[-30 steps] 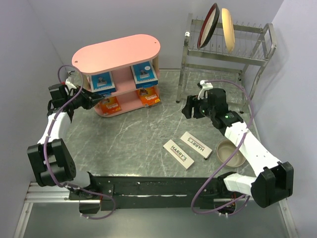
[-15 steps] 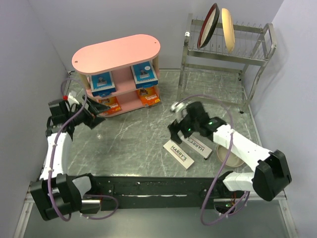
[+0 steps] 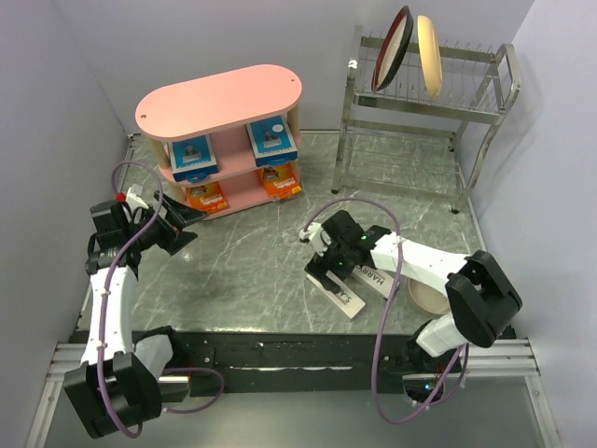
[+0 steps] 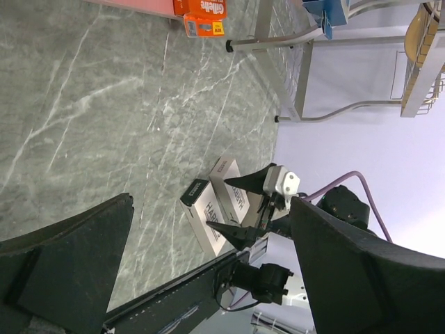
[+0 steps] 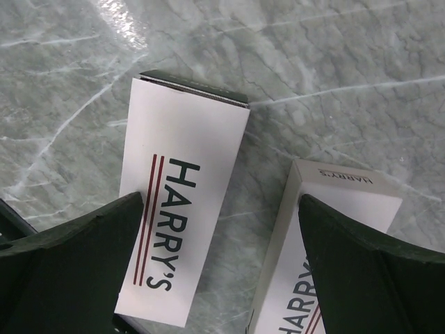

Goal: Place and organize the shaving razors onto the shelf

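Observation:
The pink shelf (image 3: 219,101) stands at the back left. It holds two blue-and-white razor cards (image 3: 193,157) (image 3: 272,140) on its middle tier and two orange cards (image 3: 205,197) (image 3: 280,181) below. Two white HARRY'S boxes (image 3: 343,299) (image 3: 375,277) lie flat on the table. My right gripper (image 3: 328,271) hangs open just above them. In the right wrist view, one finger is over the left box (image 5: 182,209) and the other over the right box (image 5: 341,236), with nothing gripped. My left gripper (image 3: 194,229) is open and empty, a short way in front of the shelf.
A steel dish rack (image 3: 424,89) with a red plate (image 3: 392,47) and a yellow plate (image 3: 429,42) stands at the back right. A bowl (image 3: 431,297) sits at the right, partly behind my right arm. Walls close in on both sides.
My right arm swung down and left from mid-table to hover over the HARRY'S boxes, its jaws opening wider. My left gripper opened and drew back from the shelf toward me.

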`<state>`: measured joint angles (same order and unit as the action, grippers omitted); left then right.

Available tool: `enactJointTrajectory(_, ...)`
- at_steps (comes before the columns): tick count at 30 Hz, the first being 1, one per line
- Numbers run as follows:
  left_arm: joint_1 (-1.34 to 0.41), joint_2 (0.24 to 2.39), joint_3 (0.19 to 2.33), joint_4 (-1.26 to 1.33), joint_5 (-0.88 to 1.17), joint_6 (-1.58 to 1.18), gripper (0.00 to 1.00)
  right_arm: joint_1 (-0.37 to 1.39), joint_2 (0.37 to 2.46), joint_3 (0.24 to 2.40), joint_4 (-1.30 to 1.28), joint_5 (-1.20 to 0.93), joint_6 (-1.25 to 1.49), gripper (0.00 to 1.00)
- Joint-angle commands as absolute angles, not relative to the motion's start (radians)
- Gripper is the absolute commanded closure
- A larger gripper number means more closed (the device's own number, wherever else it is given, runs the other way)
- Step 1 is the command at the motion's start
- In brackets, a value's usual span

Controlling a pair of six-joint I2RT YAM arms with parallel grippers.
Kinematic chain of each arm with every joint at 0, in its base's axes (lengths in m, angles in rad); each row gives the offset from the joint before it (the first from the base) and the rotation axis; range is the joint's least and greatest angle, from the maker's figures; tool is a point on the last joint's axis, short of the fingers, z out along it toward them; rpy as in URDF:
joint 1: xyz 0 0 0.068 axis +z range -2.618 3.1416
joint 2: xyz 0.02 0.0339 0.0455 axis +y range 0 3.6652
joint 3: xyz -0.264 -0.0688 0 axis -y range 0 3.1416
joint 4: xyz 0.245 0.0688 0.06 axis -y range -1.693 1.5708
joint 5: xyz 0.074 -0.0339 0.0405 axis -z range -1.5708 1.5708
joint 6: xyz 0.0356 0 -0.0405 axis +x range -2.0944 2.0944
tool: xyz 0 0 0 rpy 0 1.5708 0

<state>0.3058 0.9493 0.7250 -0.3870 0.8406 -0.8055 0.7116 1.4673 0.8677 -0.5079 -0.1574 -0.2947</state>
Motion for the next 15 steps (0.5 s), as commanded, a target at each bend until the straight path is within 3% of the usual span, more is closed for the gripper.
enactJointTrajectory(1, 0.311, 0.920, 0.724, -0.387, 0.831, -0.784, 0.01, 0.765, 1.516, 0.885, -0.517, -0.173, -0.316, 0.00)
enactJointTrajectory(15, 0.302, 0.908, 0.764, -0.384, 0.842, -0.753, 0.00, 0.834, 1.537, 0.930, -0.537, -0.269, -0.327, 0.00)
